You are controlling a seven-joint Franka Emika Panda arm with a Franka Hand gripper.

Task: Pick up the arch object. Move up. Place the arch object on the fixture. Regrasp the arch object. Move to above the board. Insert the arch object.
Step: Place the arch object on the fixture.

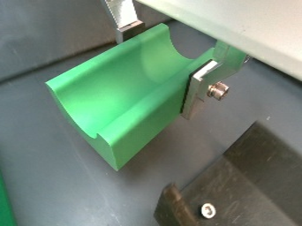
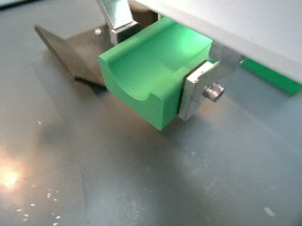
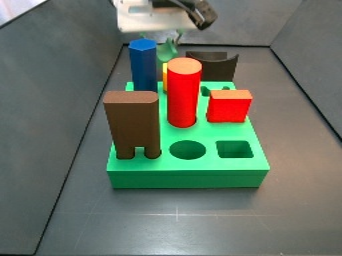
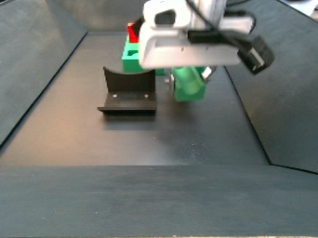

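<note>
The two-finger gripper (image 1: 162,60) is hanging over bare dark floor just beside the dark L-shaped fixture (image 4: 128,93), with the sloped side walls (image 4: 47,84) standing well clear. The bright green holed board (image 3: 187,165) is lying beyond the fixture. The silver fingers (image 2: 197,88) are clamping the flat sides of the arch object (image 2: 151,69), an oblong block appearing bright green here, its half-round notch showing at the free end.

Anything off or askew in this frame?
Nothing stands out. The gripper holds the green arch object between its fingers beside the fixture; the board pieces stand upright.
</note>
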